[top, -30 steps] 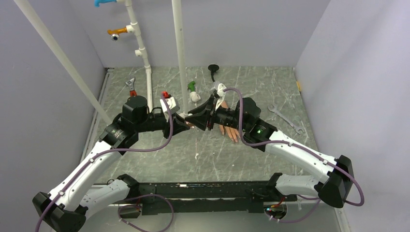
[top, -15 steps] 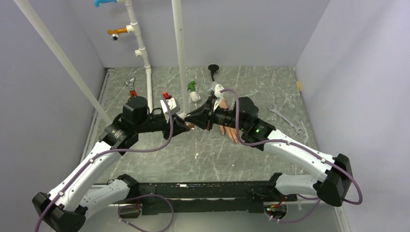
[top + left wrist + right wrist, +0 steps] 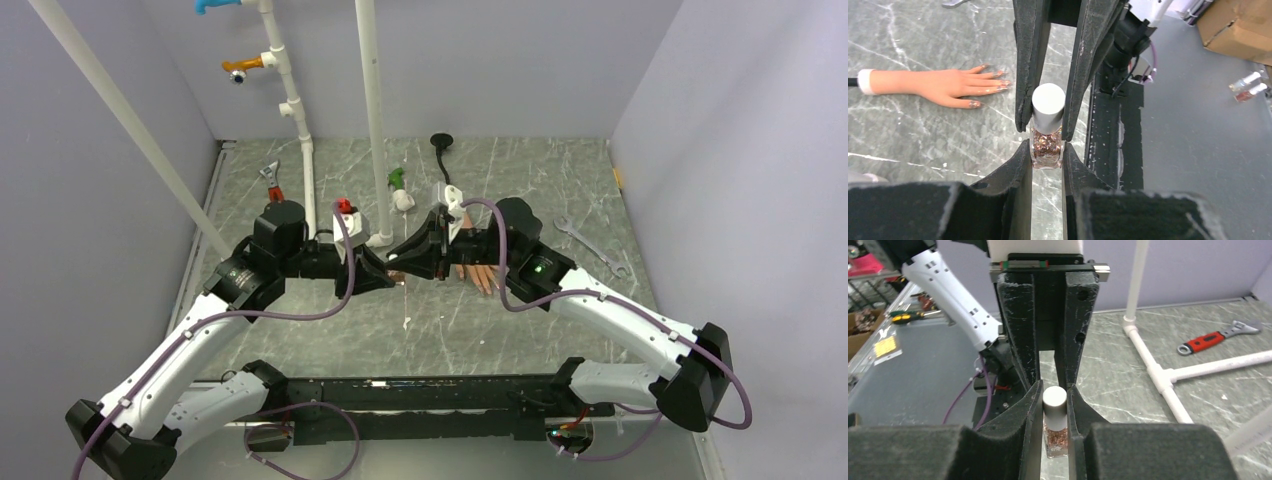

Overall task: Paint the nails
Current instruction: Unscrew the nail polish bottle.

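Currently, both arms meet over the middle of the bench (image 3: 923, 140). The left gripper (image 3: 1046, 150) is clenched on the glass body of a small bottle (image 3: 1047, 150), one finger pressed against each side. The right gripper (image 3: 1054, 390) comes from the opposite side and is clenched on the white cap (image 3: 1048, 105) of the same bottle, so the two grippers face each other tip to tip with the bottle between them. The cap sits on the bottle. The glass shows coppery glitter flakes inside.

The rubber hand (image 3: 933, 82) lies flat on the bench, palm down, apart from the bottle and touched by neither gripper. In the top view it lies just right of the two grippers, partly covered by the right arm, with its fingers pointing toward the near edge. The nails (image 3: 1005, 83) tip the fingers; in the left wrist view they look coppery and speckled, the thumb nail most plainly.

A red-handled adjustable wrench (image 3: 1215, 337) lies near the white pipe frame (image 3: 1153, 370) on the left part of the bench. A plain steel wrench (image 3: 590, 245) lies well apart on the right.
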Tool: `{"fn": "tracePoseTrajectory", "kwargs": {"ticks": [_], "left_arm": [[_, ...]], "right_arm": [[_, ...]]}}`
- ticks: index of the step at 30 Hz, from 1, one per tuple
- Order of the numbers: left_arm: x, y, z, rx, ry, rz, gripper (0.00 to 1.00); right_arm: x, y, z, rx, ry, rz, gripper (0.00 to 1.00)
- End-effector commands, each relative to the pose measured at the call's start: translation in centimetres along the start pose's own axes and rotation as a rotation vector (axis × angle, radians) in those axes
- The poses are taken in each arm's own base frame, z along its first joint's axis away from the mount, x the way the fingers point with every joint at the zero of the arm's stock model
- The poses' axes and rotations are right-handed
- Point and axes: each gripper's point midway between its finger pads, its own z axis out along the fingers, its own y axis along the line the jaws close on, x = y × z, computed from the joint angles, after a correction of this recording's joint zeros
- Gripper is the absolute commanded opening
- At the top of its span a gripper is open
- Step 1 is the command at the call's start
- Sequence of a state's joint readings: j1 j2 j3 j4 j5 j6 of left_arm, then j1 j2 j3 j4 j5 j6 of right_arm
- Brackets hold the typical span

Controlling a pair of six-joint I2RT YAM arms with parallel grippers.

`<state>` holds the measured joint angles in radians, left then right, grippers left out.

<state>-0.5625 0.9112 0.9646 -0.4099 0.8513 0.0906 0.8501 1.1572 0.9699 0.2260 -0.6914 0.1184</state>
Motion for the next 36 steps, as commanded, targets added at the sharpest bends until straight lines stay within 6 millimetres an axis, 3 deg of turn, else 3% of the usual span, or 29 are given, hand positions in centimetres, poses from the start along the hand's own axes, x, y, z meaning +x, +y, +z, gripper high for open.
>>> {"fn": "tracePoseTrajectory", "kwargs": {"ticks": [1,8,9,13,15,19,29,36], "left_arm": [[-3.2,-1.5,-0.5,0.074,-0.084,0.115,0.00],[-3.2,-1.9,-0.6,0.093,-0.086,0.123,0.00],[-3.2,-1.9,-0.6,0.092,-0.086,0.121,0.00],[-3.2,-1.8,-0.6,0.086,-0.087,0.123,0.00],[-3.1,-1.7,-0.6,0.081,-0.085,0.122,0.00],[-3.2,-0.8,-0.5,0.028,-0.080,0.113,0.00],[-3.2,3.4,-1.3,-0.240,-0.075,0.081,0.00],[-3.2,3.7,-1.4,-0.258,-0.074,0.073,0.00]], "right_arm": [[-1.3,4.0,-0.4,-0.236,-0.006,-0.035,0.00],[-1.3,4.4,-0.6,-0.261,-0.008,-0.055,0.00],[-1.4,4.3,-0.6,-0.256,-0.010,-0.058,0.07],[-1.7,3.4,-0.5,-0.196,-0.017,-0.055,0.61],[-2.2,2.6,-0.4,-0.135,-0.033,-0.049,0.74],[-3.5,1.2,-0.6,-0.034,-0.054,-0.032,0.86],[-4.7,-3.2,-1.7,0.279,-0.066,0.069,0.87],[-4.1,-3.7,-0.7,0.309,-0.023,0.067,0.69]]}}
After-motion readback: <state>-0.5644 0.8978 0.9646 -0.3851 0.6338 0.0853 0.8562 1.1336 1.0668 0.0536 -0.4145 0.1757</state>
